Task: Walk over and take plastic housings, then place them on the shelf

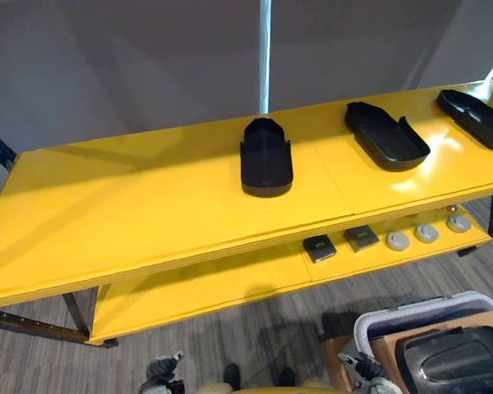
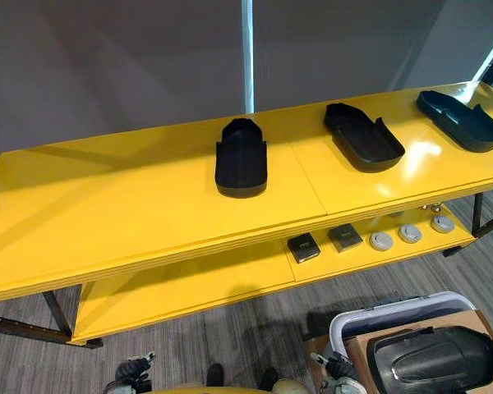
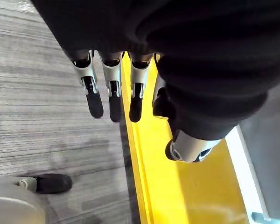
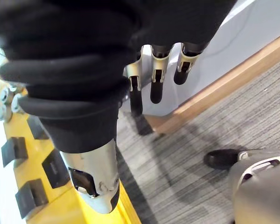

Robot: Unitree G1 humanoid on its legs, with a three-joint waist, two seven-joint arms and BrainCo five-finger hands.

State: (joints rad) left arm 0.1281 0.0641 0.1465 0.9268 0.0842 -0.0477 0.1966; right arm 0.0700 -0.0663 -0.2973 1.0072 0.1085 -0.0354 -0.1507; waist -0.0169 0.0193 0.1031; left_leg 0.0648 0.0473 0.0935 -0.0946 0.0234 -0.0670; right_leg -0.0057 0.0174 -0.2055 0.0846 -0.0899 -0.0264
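Nearest the camera in the left eye view, a glossy black moulded plastic housing [image 1: 452,361] lies in a white plastic bin [image 1: 419,310], not yet taken. Three matte black scoop-shaped housings [image 1: 266,160] already sit well apart on the smooth yellow two-tier shelf [image 1: 131,222], so the task looks partly done. In the right eye view, small dark square pieces [image 2: 302,246] and grey round discs [image 2: 409,234] line the lower tier. In the left wrist view, the left robot hand [image 3: 113,88] hangs straight-fingered and empty by the shelf edge. In the right wrist view, the right robot hand [image 4: 157,74] hangs equally slack and empty over ribbed grey carpet [image 4: 200,126].

No readable txt, labels or nos. anywhere.
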